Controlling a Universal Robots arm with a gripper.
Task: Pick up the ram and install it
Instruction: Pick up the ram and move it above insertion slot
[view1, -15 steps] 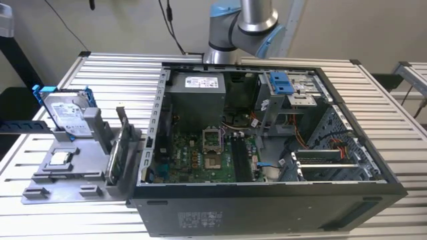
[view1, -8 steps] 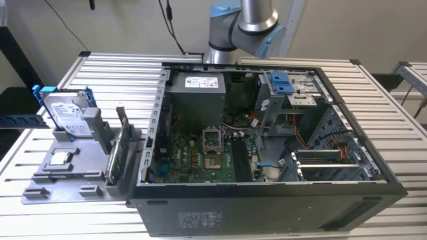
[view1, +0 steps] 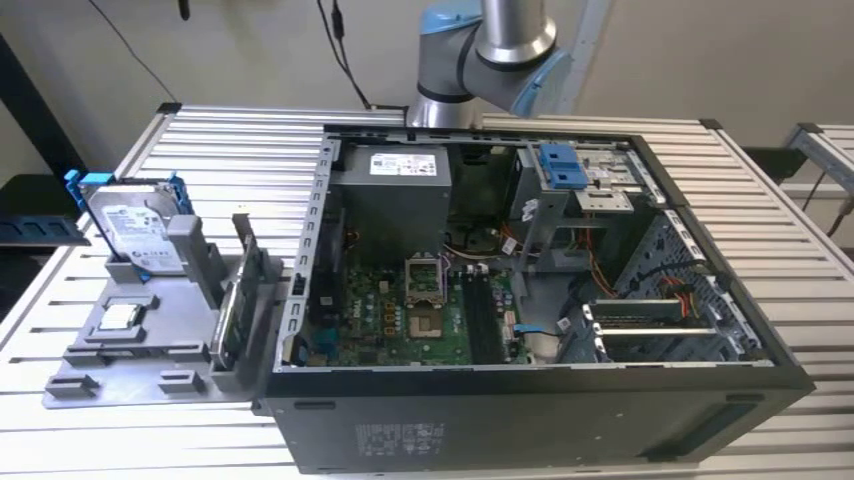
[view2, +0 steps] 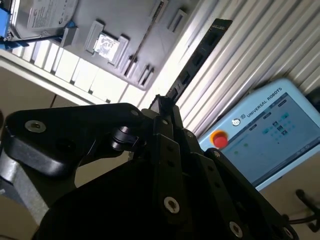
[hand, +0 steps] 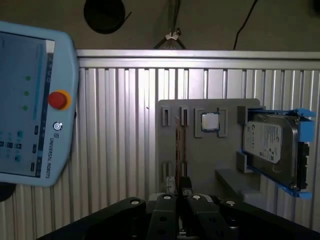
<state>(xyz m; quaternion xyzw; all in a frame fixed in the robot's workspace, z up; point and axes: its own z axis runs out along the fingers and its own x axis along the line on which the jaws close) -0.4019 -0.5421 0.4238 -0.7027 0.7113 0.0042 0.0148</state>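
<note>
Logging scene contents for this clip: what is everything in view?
table: one, silver, underneath.
computer case: one, black, on table.
circuit board: one, green, inside case.
holder: one, grey, exterior view's left of case.
hard drive: one, silver, blue-framed, on holder.
chip: one, silver, on holder.
card: one, green, upright on holder.
control tablet: one, pale blue, apart from holder.
memory stick: two, dark, one in end effector, one on holder.
arm: one, silver-blue, beyond case.
end effector: one, black, shut on memory stick.
</note>
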